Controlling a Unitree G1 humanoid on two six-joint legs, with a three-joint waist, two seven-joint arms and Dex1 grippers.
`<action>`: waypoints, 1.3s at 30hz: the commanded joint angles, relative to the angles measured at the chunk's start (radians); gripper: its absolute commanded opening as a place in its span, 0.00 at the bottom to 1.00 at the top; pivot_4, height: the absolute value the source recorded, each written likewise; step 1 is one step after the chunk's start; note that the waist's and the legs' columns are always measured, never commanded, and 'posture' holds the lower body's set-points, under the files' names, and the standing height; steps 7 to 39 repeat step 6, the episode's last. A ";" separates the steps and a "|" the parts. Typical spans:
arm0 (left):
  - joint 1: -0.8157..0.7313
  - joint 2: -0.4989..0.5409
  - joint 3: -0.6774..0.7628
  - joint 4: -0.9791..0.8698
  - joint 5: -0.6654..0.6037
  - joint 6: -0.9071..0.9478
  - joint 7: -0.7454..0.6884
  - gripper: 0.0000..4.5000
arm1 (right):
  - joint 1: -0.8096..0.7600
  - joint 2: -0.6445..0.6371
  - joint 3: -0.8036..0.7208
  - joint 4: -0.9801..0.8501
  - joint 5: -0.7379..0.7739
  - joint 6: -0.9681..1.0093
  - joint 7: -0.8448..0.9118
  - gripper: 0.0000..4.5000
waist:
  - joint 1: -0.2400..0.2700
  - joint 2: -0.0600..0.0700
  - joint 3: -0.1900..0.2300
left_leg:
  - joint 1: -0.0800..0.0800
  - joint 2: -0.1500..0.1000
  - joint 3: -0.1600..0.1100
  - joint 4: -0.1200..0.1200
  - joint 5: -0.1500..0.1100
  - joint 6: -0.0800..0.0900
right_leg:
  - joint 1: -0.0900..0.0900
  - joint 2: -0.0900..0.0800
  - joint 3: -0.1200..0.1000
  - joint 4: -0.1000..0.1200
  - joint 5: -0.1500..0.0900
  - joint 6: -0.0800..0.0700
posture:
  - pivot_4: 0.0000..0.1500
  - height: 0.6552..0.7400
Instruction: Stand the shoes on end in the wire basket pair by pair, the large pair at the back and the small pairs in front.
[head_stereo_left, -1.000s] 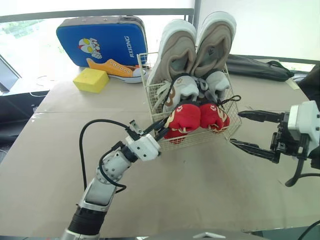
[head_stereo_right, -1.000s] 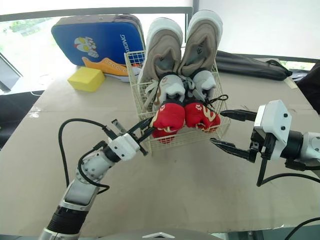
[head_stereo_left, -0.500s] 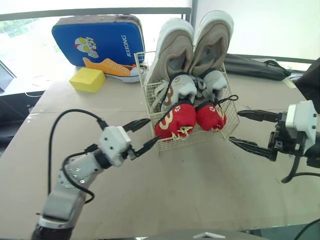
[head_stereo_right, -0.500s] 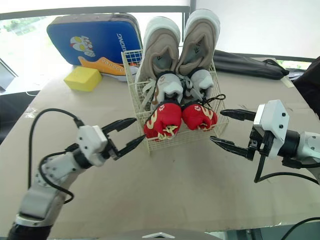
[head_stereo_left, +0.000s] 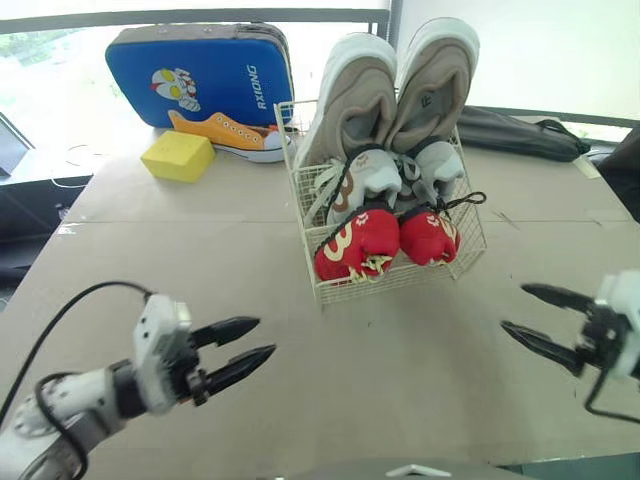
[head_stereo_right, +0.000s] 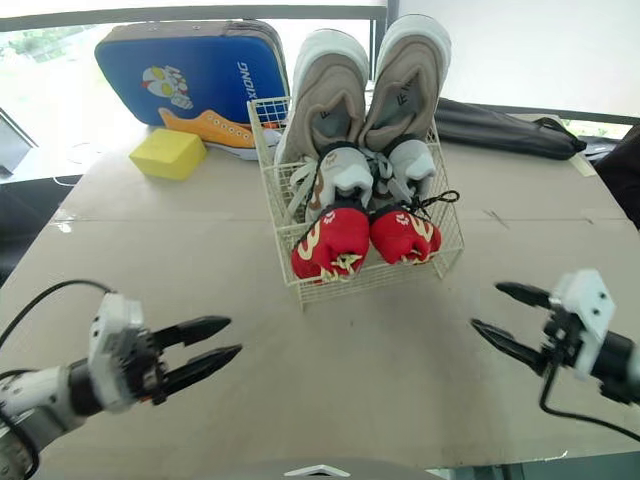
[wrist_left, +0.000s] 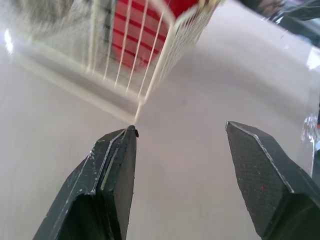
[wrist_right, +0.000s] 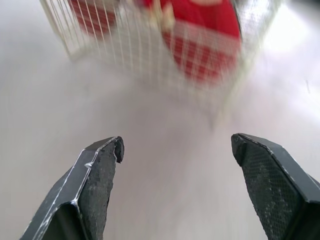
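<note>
Wire basket (head_stereo_left: 395, 278) stands loaded near the middle of the tabletop (head_stereo_left: 330, 400), holding three pairs of shoes set on end in rows. The large beige pair (head_stereo_left: 350, 100) fills the back, both shoes side by side and rising well above the rim. The grey-and-white pair (head_stereo_left: 370, 180) sits just in front of them in the middle row. The red pair (head_stereo_left: 360, 240) is at the front, pressed against the front wire wall, the shoe on the robot's left tipped a little lower than its mate. A black lace (head_stereo_left: 465, 200) loops over the rim on the robot's right side.

The left gripper (head_stereo_left: 262, 337) is over bare tabletop on the robot's left, well apart from the basket, its two black fingers spread and empty, pointing toward the basket's near corner. In the left wrist view the fingers (wrist_left: 115, 170) stand wide with that corner of the basket and a patch of red between and beyond them. The right gripper (head_stereo_left: 513, 307) is over the tabletop on the robot's right, also well apart from the basket, its fingers parted with nothing between them. The right wrist view looks past them at the red shoes behind the wire.

At the far edge of the tabletop a blue case (head_stereo_left: 200, 70) with a cartoon figure stands upright, an orange sneaker and a yellow block (head_stereo_left: 178, 157) lie just in front of it, and a black bag (head_stereo_left: 520, 135) lies behind the basket to the right.
</note>
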 joint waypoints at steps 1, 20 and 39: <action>0.026 -0.015 0.025 -0.006 0.039 -0.034 -0.049 0.70 | 0.027 -0.005 -0.089 0.022 -0.011 -0.062 0.064 0.80 | -0.001 0.000 0.000 | -0.001 0.000 0.000 0.000 0.000 0.000 | 0.000 0.000 0.000 0.000 0.000 0.000 | 1.00 1.00; 0.041 -0.033 0.011 0.007 0.084 -0.038 -0.075 0.70 | 0.043 -0.005 -0.099 0.075 -0.038 -0.097 0.103 0.80 | -0.003 0.000 0.000 | -0.004 0.003 0.001 0.000 0.000 0.000 | -0.003 0.000 0.000 -0.001 -0.001 0.001 | 1.00 1.00; 0.041 -0.033 0.011 0.007 0.084 -0.038 -0.075 0.70 | 0.043 -0.005 -0.099 0.075 -0.038 -0.097 0.103 0.80 | -0.003 0.000 0.000 | -0.004 0.003 0.001 0.000 0.000 0.000 | -0.003 0.000 0.000 -0.001 -0.001 0.001 | 1.00 1.00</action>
